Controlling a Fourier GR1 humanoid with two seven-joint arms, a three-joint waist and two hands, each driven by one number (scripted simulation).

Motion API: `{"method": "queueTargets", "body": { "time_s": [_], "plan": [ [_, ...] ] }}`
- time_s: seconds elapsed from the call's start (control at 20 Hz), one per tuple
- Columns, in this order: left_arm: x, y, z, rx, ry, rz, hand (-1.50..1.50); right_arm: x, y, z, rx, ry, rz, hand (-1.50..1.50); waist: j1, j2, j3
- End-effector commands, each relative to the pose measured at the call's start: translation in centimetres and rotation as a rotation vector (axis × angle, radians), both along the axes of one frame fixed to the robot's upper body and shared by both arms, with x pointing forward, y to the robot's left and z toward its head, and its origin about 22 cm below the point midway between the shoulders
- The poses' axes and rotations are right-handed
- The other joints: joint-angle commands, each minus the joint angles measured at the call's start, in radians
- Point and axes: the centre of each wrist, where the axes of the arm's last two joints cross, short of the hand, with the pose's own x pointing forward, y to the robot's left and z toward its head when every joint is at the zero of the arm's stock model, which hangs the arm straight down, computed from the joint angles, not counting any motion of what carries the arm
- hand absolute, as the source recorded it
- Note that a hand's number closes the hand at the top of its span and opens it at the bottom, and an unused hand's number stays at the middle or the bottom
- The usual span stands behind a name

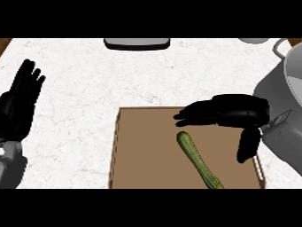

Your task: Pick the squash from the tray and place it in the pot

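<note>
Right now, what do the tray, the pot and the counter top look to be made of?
Tray: flat matte brown with a thin raised rim, likely wood or board. Pot: grey with soft sheen and a pale rim, probably brushed metal. Counter top: white with faint speckled veining, like marble or stone laminate; which one cannot be told.

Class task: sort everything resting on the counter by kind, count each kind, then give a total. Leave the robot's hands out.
Squash: 1
Tray: 1
Pot: 1
Grey flat item at far edge: 1
White item at far right edge: 1
Total: 5
</note>
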Motion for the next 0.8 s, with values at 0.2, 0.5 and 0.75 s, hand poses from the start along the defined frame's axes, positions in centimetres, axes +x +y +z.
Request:
{"method": "queueTargets", "body": {
  "time_s": [0.2, 0.5, 0.75],
  "plan": [
    [-0.7, 0.1, 0.2, 0.006, -0.003, 0.001, 0.0, -2.4, 0.9, -2.4, -0.078, 0.064, 0.054, -1.5, 0.003, 0.002, 0.001],
    [0.1, -0.7, 1.0, -0.003, -0.03, 0.001, 0.0, -1.8, 1.0, -3.1, -0.129, 0.028, 0.017, -1.5, 0.004, 0.003, 0.001],
    [-1.2, -1.5, 1.3, 0.014, -0.014, 0.002, 0.0, -3.9, -0.4, -5.3, -0.197, -0.034, -0.014, -1.5, 0.003, 0.002, 0.001]
  ]
}}
